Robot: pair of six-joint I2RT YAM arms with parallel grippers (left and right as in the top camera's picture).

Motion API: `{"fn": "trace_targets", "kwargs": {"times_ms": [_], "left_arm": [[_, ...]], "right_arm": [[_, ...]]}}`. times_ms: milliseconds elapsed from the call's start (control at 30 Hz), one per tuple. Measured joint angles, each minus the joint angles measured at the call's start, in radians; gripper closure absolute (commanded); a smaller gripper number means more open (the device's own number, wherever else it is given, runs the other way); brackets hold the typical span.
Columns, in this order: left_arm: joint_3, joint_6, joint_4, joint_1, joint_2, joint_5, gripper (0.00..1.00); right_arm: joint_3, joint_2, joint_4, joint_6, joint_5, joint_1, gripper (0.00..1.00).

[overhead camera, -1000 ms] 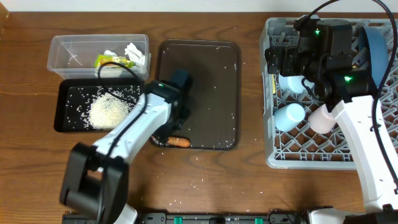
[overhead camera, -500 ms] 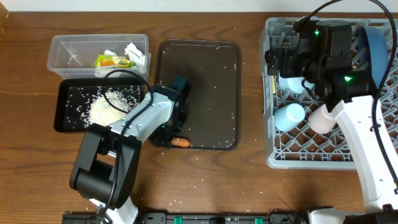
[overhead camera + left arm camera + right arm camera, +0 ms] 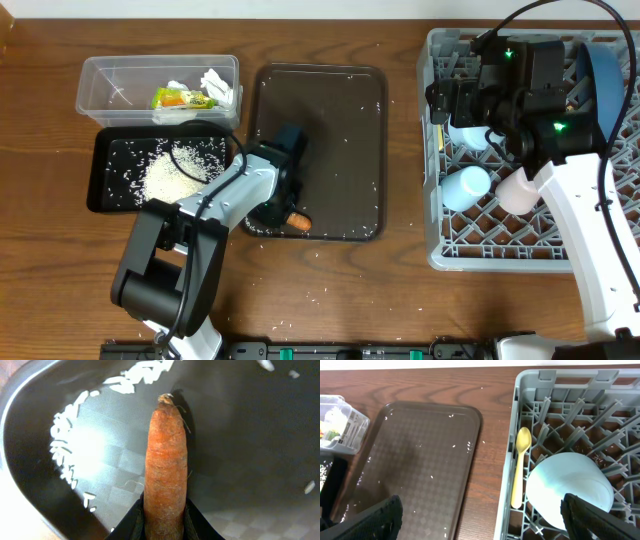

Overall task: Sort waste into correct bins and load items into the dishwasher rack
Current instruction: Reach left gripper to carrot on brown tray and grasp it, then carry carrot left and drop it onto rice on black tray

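We see a robotics lab bench. A dishwasher rack (image 3: 500, 262) sits on a wooden table (image 3: 400, 300), robot arms (image 3: 585, 220) reaching over it.

No legible text, label, brand, number or sign in any view. The yellow wrapper (image 3: 183, 98) in the clear box (image 3: 110, 72) carries print, too small to read.

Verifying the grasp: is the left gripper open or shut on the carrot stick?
Shut: left gripper fingers flank and touch the carrot stick in the wrist view.
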Motion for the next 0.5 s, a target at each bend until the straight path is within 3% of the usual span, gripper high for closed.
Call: {"fn": "trace_targets", "kwargs": {"times_ms": [200, 500], "left_arm": [[0.061, 0.168, -0.017, 0.061, -0.052, 0.006, 0.91], [0.101, 0.226, -0.073, 0.382, -0.311, -0.066, 0.91]], "right_arm": [[0.000, 0.000, 0.009, 0.000, 0.000, 0.000, 0.01], [0.000, 0.000, 0.004, 0.000, 0.000, 0.000, 0.01]]}}
